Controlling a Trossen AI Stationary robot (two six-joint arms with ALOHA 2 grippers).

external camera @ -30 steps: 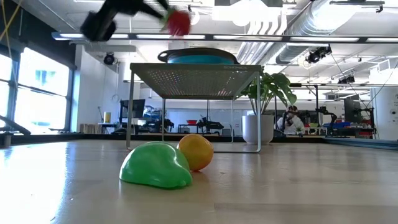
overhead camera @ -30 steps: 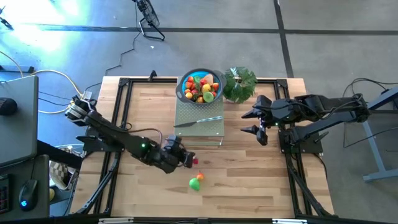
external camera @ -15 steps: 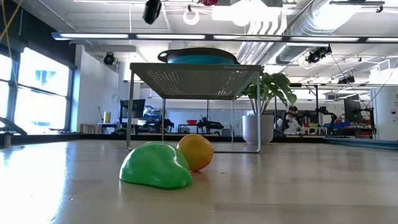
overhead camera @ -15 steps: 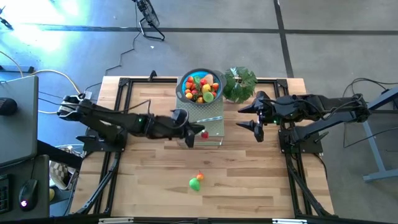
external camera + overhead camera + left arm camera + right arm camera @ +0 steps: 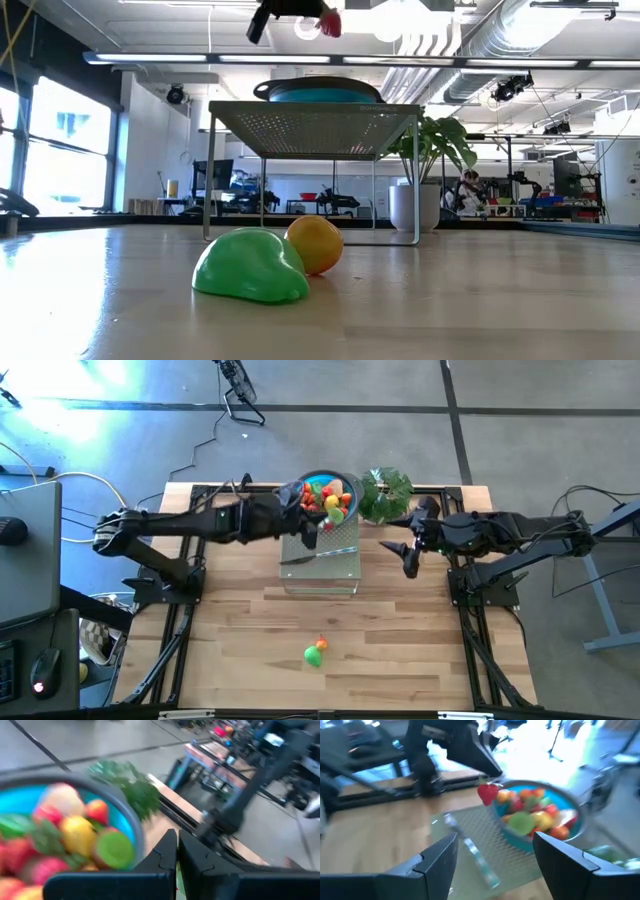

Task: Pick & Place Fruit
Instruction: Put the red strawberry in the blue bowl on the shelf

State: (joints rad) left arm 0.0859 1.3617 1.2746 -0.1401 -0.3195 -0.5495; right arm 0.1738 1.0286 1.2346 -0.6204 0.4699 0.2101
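Left tool [image 5: 313, 527] clamps a red fruit [image 5: 488, 793] beside the blue bowl [image 5: 296, 495]; right tool [image 5: 404, 546] hangs open nearby.

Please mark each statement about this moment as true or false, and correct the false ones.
1. The left gripper holds a small red fruit beside the blue bowl. True.
2. The right gripper is shut on the knife. False: it is open and holds nothing; the knife lies on the mesh stand.
3. A green fruit and an orange fruit lie together on the table. True.
4. The bowl is empty. False: it is full of fruit.
5. The plant stands next to the bowl. True.
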